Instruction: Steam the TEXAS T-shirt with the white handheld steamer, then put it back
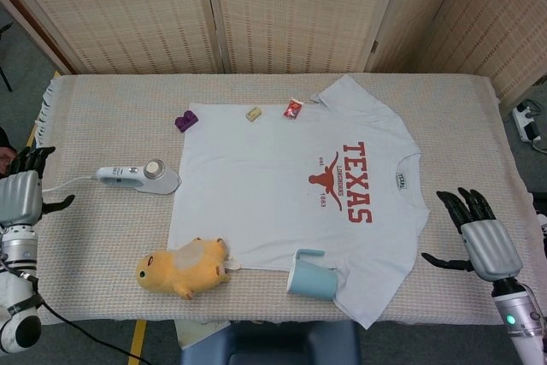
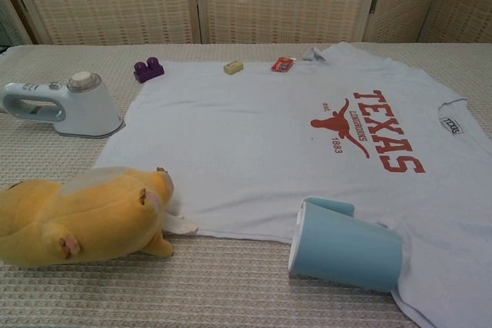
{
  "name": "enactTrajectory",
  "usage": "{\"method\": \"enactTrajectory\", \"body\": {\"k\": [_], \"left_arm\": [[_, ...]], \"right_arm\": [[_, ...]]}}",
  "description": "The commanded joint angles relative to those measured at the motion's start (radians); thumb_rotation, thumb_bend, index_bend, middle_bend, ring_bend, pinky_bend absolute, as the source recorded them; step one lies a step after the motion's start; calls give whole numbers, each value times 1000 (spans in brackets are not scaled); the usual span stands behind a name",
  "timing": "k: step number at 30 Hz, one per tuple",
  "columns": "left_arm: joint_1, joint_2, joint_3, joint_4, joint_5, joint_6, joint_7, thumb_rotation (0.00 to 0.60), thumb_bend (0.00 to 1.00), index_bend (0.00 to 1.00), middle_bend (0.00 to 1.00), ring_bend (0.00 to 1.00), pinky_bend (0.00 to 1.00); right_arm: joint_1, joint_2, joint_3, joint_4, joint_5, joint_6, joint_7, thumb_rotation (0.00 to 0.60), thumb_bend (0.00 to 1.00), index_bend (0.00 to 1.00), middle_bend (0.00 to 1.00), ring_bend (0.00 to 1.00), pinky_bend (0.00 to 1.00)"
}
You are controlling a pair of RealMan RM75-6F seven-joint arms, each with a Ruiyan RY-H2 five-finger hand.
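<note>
The table (image 1: pixel 461 117) carries the T-shirt (image 1: pixel 282 185) centrally, the steamer (image 1: pixel 141 177) at nine o'clock, a plush (image 1: pixel 182 267) and cup (image 1: pixel 311 273) at six, and a purple block (image 1: pixel 185 120) at eleven.

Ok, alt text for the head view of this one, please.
A TEXAS T-shirt lies flat on the table, the white handheld steamer resting beside it, now released. The left hand and right hand hover open at opposite table edges.
</note>
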Motion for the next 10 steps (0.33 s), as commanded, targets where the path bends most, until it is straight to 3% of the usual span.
{"method": "enactTrajectory", "body": {"k": [1, 4, 10], "left_arm": [[72, 58, 57, -83, 59, 71, -12, 600, 178, 213, 209, 99, 172], [123, 96, 103, -139, 116, 126, -22, 600, 180, 215, 211, 101, 170], [208, 145, 188, -236, 190, 202, -8, 600, 178, 224, 214, 104, 167]], "right_arm": [[-25, 3, 6, -3, 8, 29, -25, 414, 47, 0, 109, 0, 33], [-49, -1, 11, -2, 4, 67, -21, 447, 48, 0, 105, 0, 33], [-87, -6, 8, 2, -15, 110, -27, 456, 48, 0, 102, 0, 51]]}}
